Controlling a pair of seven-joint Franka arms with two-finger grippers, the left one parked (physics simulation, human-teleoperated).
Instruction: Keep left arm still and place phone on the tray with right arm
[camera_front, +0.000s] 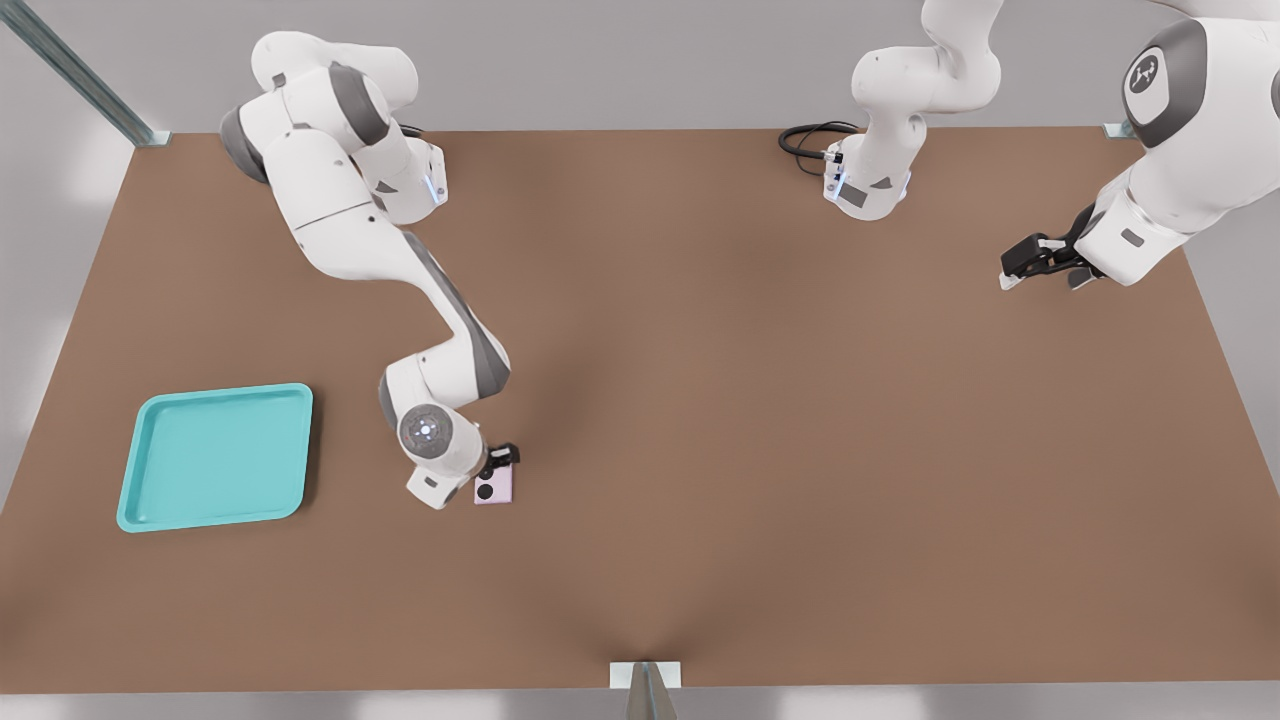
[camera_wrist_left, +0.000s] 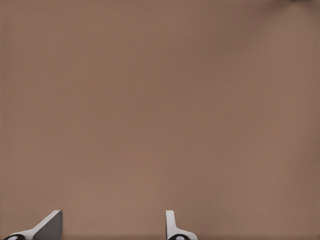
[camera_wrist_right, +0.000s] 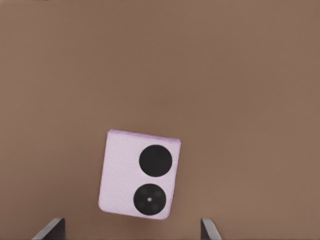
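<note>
The pale pink phone lies flat on the brown table, lenses up, a little right of the tray in the front view. It also sits in the lower middle of the right wrist view. My gripper hangs just over the phone's far edge, and in the wrist view the gripper stands open, its two fingertips set wider apart than the phone and not touching it. The turquoise tray rests empty at the front view's left, a short gap from my wrist.
The other arm's gripper hovers at the front view's far right. A black cable loops by the arm base at the table's back edge. A metal bracket sits at the front edge.
</note>
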